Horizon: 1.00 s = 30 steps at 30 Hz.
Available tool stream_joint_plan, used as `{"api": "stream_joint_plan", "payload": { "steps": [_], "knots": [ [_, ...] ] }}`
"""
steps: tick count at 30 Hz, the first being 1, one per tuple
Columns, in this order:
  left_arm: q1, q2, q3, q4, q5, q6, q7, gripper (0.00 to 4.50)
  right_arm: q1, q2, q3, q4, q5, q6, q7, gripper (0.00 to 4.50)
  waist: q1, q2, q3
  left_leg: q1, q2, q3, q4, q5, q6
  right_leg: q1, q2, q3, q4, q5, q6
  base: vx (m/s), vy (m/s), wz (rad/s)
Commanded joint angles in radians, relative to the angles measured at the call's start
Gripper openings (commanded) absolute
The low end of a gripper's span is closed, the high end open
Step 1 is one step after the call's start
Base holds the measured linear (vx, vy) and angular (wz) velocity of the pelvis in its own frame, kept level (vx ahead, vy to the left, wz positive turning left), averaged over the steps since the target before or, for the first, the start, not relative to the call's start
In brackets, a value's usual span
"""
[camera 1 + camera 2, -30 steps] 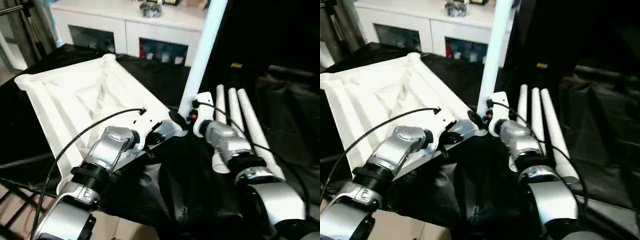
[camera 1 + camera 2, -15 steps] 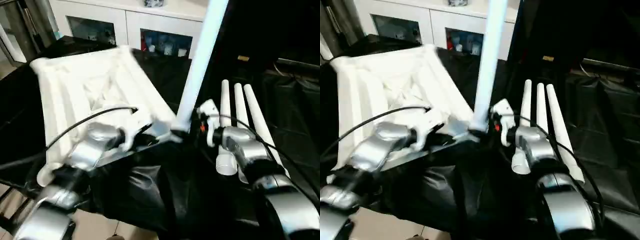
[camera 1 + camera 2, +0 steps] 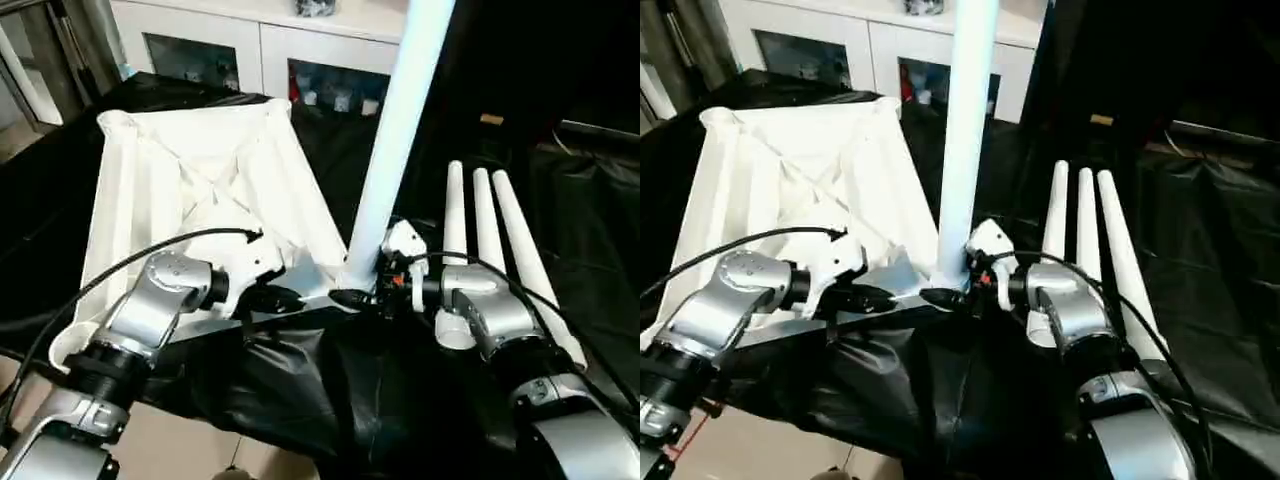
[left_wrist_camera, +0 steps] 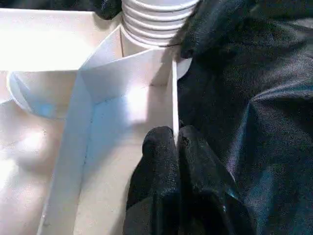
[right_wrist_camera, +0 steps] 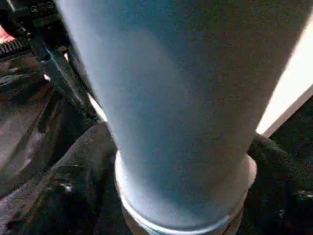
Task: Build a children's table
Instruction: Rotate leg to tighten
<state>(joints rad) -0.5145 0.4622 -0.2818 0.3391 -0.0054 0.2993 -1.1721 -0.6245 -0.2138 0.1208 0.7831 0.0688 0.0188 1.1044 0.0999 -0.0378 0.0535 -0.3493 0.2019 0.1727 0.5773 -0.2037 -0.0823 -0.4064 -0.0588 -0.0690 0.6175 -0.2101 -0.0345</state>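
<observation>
**White plastic, one leg standing in its socket**

White ribbed plastic, the tabletop (image 3: 190, 190) lies underside up on crinkled black cloth (image 3: 300, 390), its stiffening ribs crossing in an X. My left gripper (image 4: 175, 142) is pinched shut on the thin rim wall near the corner, both black padded fingers (image 4: 156, 166) pressed flat against it. At the corner socket a smooth tapered tube, the upright leg (image 3: 395, 140), rises toward twelve o'clock; ridged rings show at its base. My right gripper (image 3: 362, 298) stands spread wide around that base; whether the pads touch it I cannot tell. Three spare legs (image 3: 480, 240) lie side by side at three o'clock. A white glass-door cabinet (image 3: 270, 60) stands behind.
</observation>
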Motion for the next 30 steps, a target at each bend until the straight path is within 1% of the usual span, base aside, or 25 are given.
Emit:
{"api": "stream_joint_plan", "payload": {
  "steps": [1, 5, 7, 8, 9, 10, 11, 14, 15, 16, 17, 18, 19, 20, 21, 22, 23, 24, 25, 26, 27, 28, 29, 30],
  "knots": [
    [0.006, -0.013, -0.029, -0.049, -0.025, -0.019, -0.04, 0.0, 0.02, 0.009, 0.024, -0.019, -0.007, 0.019, 0.001, 3.33, 0.002, 0.012, -0.067, 0.002, 0.036, -0.002, -0.053, -0.003, 0.073, 0.069, -0.082, 0.054, -0.039, 0.139, -0.281, 0.0, 0.0, 0.0],
    [0.011, -0.011, -0.032, -0.052, -0.026, -0.018, -0.039, 0.0, 0.032, 0.01, 0.024, -0.033, -0.007, 0.032, -0.008, 3.2, 0.003, 0.011, -0.068, 0.002, 0.036, -0.002, -0.051, 0.005, 0.08, 0.07, -0.082, 0.053, -0.038, 0.15, -0.281, 0.0, 0.0, 0.0],
    [0.014, -0.01, -0.032, -0.054, -0.026, -0.017, -0.038, 0.0, 0.036, 0.014, 0.024, -0.033, -0.007, 0.034, -0.012, 2.89, 0.003, 0.011, -0.067, 0.002, 0.035, -0.002, -0.052, -0.011, 0.075, 0.069, -0.084, 0.054, -0.039, 0.123, -0.278, 0.0, 0.0, 0.0],
    [0.014, -0.009, -0.033, -0.055, -0.026, -0.017, -0.037, 0.0, 0.037, 0.015, 0.024, -0.032, -0.006, 0.035, -0.013, 2.89, 0.003, 0.011, -0.067, 0.002, 0.035, -0.002, -0.052, -0.011, 0.075, 0.069, -0.084, 0.054, -0.039, 0.123, -0.278, 0.0, 0.0, 0.0],
    [0.014, -0.011, -0.033, -0.052, -0.024, -0.016, -0.034, 0.0, 0.04, 0.019, 0.024, -0.028, -0.006, 0.035, -0.021, 2.88, 0.003, 0.012, -0.066, 0.002, 0.036, -0.003, -0.053, -0.027, 0.067, 0.068, -0.084, 0.054, -0.041, 0.097, -0.275, 0.0, 0.0, 0.0],
    [0.014, -0.013, -0.033, -0.05, -0.022, -0.015, -0.031, 0.0, 0.041, 0.024, 0.023, -0.023, -0.004, 0.036, -0.029, 2.85, 0.003, 0.012, -0.066, 0.003, 0.036, -0.003, -0.053, -0.031, 0.064, 0.068, -0.084, 0.054, -0.042, 0.089, -0.275, 0.0, 0.0, 0.0],
    [0.014, -0.015, -0.032, -0.049, -0.023, -0.014, -0.027, 0.0, 0.042, 0.029, 0.02, -0.02, -0.004, 0.038, -0.04, 2.83, 0.003, 0.018, -0.065, 0.002, 0.036, -0.004, -0.053, -0.042, 0.056, 0.067, -0.085, 0.055, -0.042, 0.073, -0.272, 0.0, 0.0, 0.0],
    [0.011, -0.029, -0.025, -0.038, -0.018, 0.003, 0.003, 0.0, 0.042, 0.047, 0.01, 0.001, -0.009, 0.045, -0.095, 2.81, -0.001, 0.016, -0.063, 0.004, 0.036, -0.004, -0.055, -0.07, 0.038, 0.065, -0.085, 0.056, -0.046, 0.039, -0.265, 0.0, 0.0, 0.0],
    [0.003, -0.048, -0.02, -0.022, -0.01, 0.013, 0.038, 0.0, 0.04, 0.066, 0.0, 0.026, -0.019, 0.042, -0.164, 2.79, -0.003, 0.015, -0.06, 0.004, 0.035, -0.005, -0.058, -0.093, 0.025, 0.064, -0.086, 0.057, -0.051, -0.006, -0.255, 0.0, 0.0, 0.0],
    [0.0, -0.053, -0.018, -0.018, -0.007, 0.016, 0.049, 0.0, 0.039, 0.07, -0.002, 0.031, -0.02, 0.042, -0.177, 2.79, -0.004, 0.016, -0.058, 0.004, 0.035, -0.005, -0.06, -0.104, 0.019, 0.063, -0.086, 0.057, -0.055, -0.033, -0.25, 0.0, 0.0, 0.0],
    [-0.014, -0.077, -0.011, 0.006, 0.002, 0.021, 0.092, 0.0, 0.034, 0.09, -0.012, 0.061, -0.028, 0.043, -0.241, 2.79, -0.008, 0.017, -0.054, 0.007, 0.035, -0.005, -0.063, -0.137, 0.003, 0.061, -0.088, 0.058, -0.064, -0.102, -0.238, 0.0, 0.0, 0.0],
    [-0.024, -0.093, -0.006, 0.023, 0.009, 0.024, 0.122, 0.0, 0.03, 0.103, -0.019, 0.081, -0.032, 0.043, -0.285, 2.79, -0.009, 0.017, -0.052, 0.009, 0.035, -0.006, -0.065, -0.158, -0.004, 0.061, -0.089, 0.059, -0.068, -0.137, -0.233, 0.0, 0.0, 0.0],
    [-0.039, -0.12, 0.003, 0.047, 0.017, 0.036, 0.17, 0.0, 0.023, 0.125, -0.033, 0.11, -0.031, 0.05, -0.344, 2.79, -0.012, 0.016, -0.049, 0.011, 0.034, -0.009, -0.069, -0.197, -0.019, 0.061, -0.089, 0.06, -0.077, -0.225, -0.208, 0.0, 0.0, 0.0],
    [-0.041, -0.122, 0.003, 0.049, 0.018, 0.037, 0.174, 0.0, 0.022, 0.127, -0.034, 0.112, -0.031, 0.051, -0.349, 2.79, -0.012, 0.016, -0.049, 0.011, 0.034, -0.009, -0.069, -0.197, -0.019, 0.061, -0.089, 0.06, -0.077, -0.225, -0.208, 0.0, 0.0, 0.0],
    [-0.062, -0.16, 0.01, 0.079, 0.027, 0.052, 0.231, 0.0, 0.004, 0.159, -0.056, 0.156, -0.029, 0.065, -0.45, 2.79, -0.014, 0.017, -0.043, 0.02, 0.032, -0.01, -0.073, -0.242, -0.033, 0.053, -0.091, 0.061, -0.089, -0.327, -0.185, 0.0, 0.0, 0.0],
    [-0.087, -0.21, 0.015, 0.113, 0.038, 0.072, 0.303, 0.0, -0.022, 0.201, -0.088, 0.215, -0.023, 0.088, -0.591, 2.79, -0.014, 0.016, -0.043, 0.023, 0.032, -0.012, -0.073, -0.253, -0.037, 0.052, -0.091, 0.06, -0.091, -0.356, -0.175, 0.0, 0.0, 0.0],
    [-0.096, -0.235, 0.015, 0.124, 0.042, 0.082, 0.334, 0.0, -0.037, 0.219, -0.103, 0.244, -0.02, 0.102, -0.664, 2.79, -0.016, 0.017, -0.045, 0.025, 0.032, -0.012, -0.072, -0.252, -0.049, 0.048, -0.091, 0.063, -0.091, -0.368, -0.17, 0.0, 0.0, 0.0],
    [-0.104, -0.259, 0.014, 0.134, 0.045, 0.092, 0.364, 0.0, -0.05, 0.233, -0.109, 0.266, -0.021, 0.11, -0.715, 2.79, -0.015, 0.016, -0.046, 0.022, 0.031, -0.015, -0.074, -0.251, -0.051, 0.052, -0.091, 0.061, -0.092, -0.369, -0.161, 0.0, 0.0, 0.0],
    [-0.113, -0.287, 0.008, 0.145, 0.051, 0.099, 0.391, 0.0, -0.062, 0.249, -0.101, 0.285, -0.034, 0.097, -0.745, 2.79, -0.013, 0.016, -0.048, 0.02, 0.032, -0.014, -0.073, -0.25, -0.046, 0.051, -0.092, 0.061, -0.091, -0.354, -0.156, 0.0, 0.0, 0.0],
    [-0.116, -0.296, 0.005, 0.148, 0.053, 0.1, 0.398, 0.0, -0.066, 0.253, -0.097, 0.29, -0.037, 0.091, -0.749, 2.79, -0.013, 0.016, -0.048, 0.02, 0.032, -0.014, -0.073, -0.25, -0.046, 0.051, -0.092, 0.061, -0.091, -0.354, -0.156, 0.0, 0.0, 0.0],
    [-0.119, -0.314, -0.001, 0.151, 0.057, 0.101, 0.405, 0.0, -0.076, 0.265, -0.101, 0.302, -0.035, 0.08, -0.746, 3.14, -0.013, 0.015, -0.05, 0.018, 0.033, -0.013, -0.072, -0.24, -0.037, 0.053, -0.09, 0.061, -0.088, -0.315, -0.158, 0.0, 0.0, 0.0],
    [-0.118, -0.318, -0.003, 0.15, 0.056, 0.098, 0.405, 0.0, -0.08, 0.268, -0.108, 0.304, -0.025, 0.08, -0.738, 3.14, -0.013, 0.015, -0.051, 0.017, 0.032, -0.013, -0.072, -0.236, -0.033, 0.053, -0.089, 0.061, -0.087, -0.299, -0.16, 0.0, 0.0, 0.0],
    [-0.117, -0.323, -0.006, 0.148, 0.057, 0.089, 0.4, 0.0, -0.088, 0.273, -0.117, 0.306, -0.017, 0.076, -0.726, 3.35, -0.012, 0.015, -0.052, 0.015, 0.032, -0.012, -0.071, -0.224, -0.026, 0.054, -0.088, 0.061, -0.083, -0.267, -0.166, 0.0, 0.0, 0.0],
    [-0.114, -0.322, -0.009, 0.145, 0.057, 0.082, 0.392, 0.0, -0.093, 0.271, -0.113, 0.306, -0.023, 0.071, -0.717, 3.51, -0.012, 0.013, -0.052, 0.012, 0.031, -0.011, -0.071, -0.212, -0.02, 0.057, -0.089, 0.061, -0.082, -0.246, -0.17, 0.0, 0.0, 0.0]
  ]
}}
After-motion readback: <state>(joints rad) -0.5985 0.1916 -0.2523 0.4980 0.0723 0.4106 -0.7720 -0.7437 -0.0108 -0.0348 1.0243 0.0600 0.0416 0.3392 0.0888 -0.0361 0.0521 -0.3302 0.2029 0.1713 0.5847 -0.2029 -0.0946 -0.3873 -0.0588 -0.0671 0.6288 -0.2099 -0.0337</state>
